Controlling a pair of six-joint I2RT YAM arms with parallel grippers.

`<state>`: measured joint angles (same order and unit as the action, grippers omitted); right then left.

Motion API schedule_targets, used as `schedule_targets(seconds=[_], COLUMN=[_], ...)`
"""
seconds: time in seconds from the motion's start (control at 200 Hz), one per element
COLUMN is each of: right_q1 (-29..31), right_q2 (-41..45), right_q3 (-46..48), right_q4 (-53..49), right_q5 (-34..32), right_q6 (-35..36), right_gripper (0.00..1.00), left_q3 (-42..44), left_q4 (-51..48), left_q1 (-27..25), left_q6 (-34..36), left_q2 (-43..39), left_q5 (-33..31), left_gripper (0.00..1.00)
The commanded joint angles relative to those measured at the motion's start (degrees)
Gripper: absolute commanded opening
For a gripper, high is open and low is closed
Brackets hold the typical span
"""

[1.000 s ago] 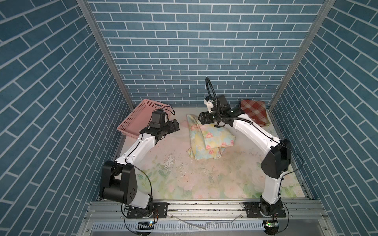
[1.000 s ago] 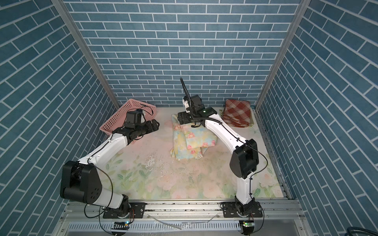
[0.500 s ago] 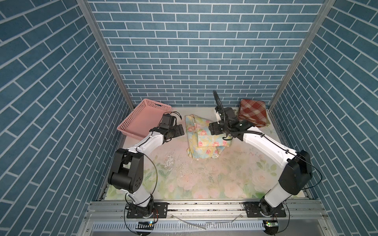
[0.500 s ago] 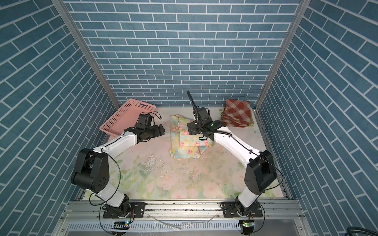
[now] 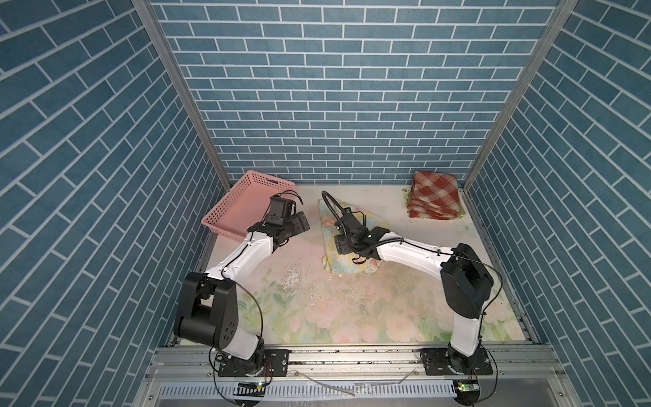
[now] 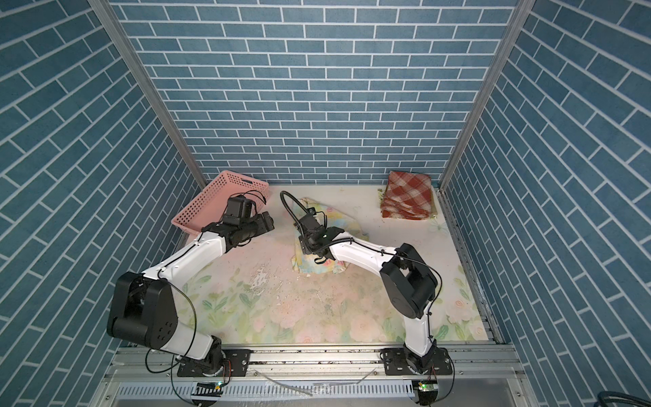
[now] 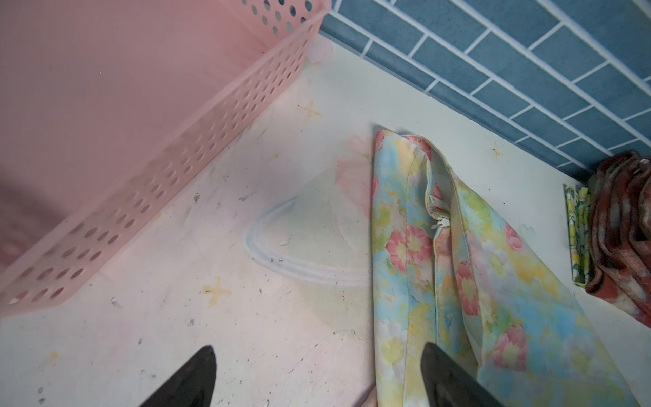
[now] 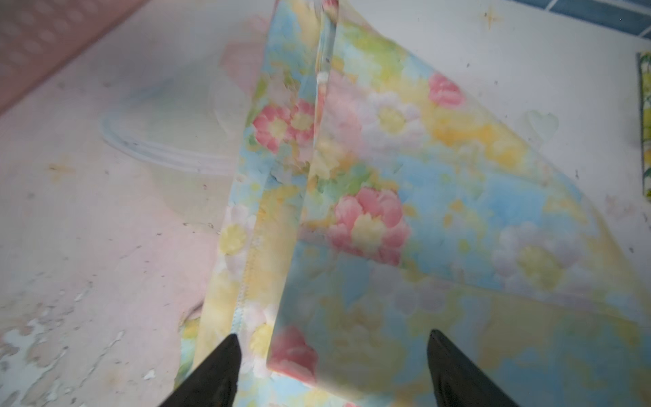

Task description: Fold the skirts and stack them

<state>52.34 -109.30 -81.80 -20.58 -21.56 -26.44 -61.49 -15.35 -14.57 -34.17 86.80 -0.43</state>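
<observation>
The pastel floral skirt (image 5: 347, 264) (image 6: 317, 266) lies partly folded mid-table, its zipper edge (image 7: 442, 225) showing. My left gripper (image 5: 304, 220) (image 6: 269, 220) (image 7: 317, 349) is open beside it, one fingertip (image 7: 433, 356) over the skirt's left edge and one over the table covering. My right gripper (image 5: 340, 243) (image 6: 304, 245) (image 8: 333, 334) hangs open just above the floral skirt (image 8: 405, 211), holding nothing. The folded rust-red plaid skirt (image 5: 435, 195) (image 6: 408, 195) (image 7: 620, 239) tops a stack in the back right corner. The lemon-print skirt's edge (image 7: 577, 232) (image 8: 646, 123) shows under it.
A pink perforated basket (image 5: 243, 201) (image 6: 211, 201) (image 7: 176, 176) stands at the back left, close behind my left gripper. The faded rose-printed covering (image 5: 352, 317) is worn and flaking near the middle. Blue brick walls (image 5: 334, 105) close in three sides.
My right gripper came forward and down from the skirt's far edge to low over its middle. My left gripper stayed beside the skirt's left edge.
</observation>
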Motion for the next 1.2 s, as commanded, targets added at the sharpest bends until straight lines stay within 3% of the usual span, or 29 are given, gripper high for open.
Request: schedule_targets(seconds=[0.0, 0.075, 0.14, 0.25, 0.605, 0.83, 0.995, 1.195], right_q1=[1.62, 1.8, 1.89, 0.82, -7.72, -11.86, -13.07, -14.37], right_q2=[-4.03, -6.75, -7.38, -4.42, 14.45, 25.22, 28.97, 32.28], right_q3=[-1.13, -1.16, -0.67, 0.49, 13.28, 21.46, 25.08, 29.35], right_q4=[-0.23, -0.56, 0.04, 1.1, 6.13, 8.54, 10.79, 14.98], right_q5=[-7.24, -7.66, -8.51, -10.66, 4.97, 8.68, 11.49, 14.93], right_q6=[-6.2, -9.26, -10.21, -8.69, 1.98, 7.65, 12.94, 13.82], right_gripper=[0.84, 0.81, 0.65, 0.0, 0.0, 0.0, 0.0, 0.0], left_q3=[1.96, 2.62, 2.78, 2.63, -3.8, -13.87, -20.91, -30.53], left_q4=[0.57, 1.14, 1.38, 1.83, 8.05, 9.66, 11.83, 11.19], left_q1=[1.07, 1.51, 1.74, 1.78, -0.32, -1.68, -1.61, -1.56], left_q6=[-1.77, -2.13, -2.06, -1.47, 1.27, 5.38, 6.39, 5.45], left_q2=[-1.4, -2.0, -2.08, -1.23, 10.62, 21.74, 27.87, 35.67], left_q5=[-1.58, -1.46, -1.42, -1.28, 5.88, 7.15, 8.61, 10.76], left_gripper=[0.91, 0.91, 0.91, 0.91, 0.91, 0.92, 0.93, 0.93])
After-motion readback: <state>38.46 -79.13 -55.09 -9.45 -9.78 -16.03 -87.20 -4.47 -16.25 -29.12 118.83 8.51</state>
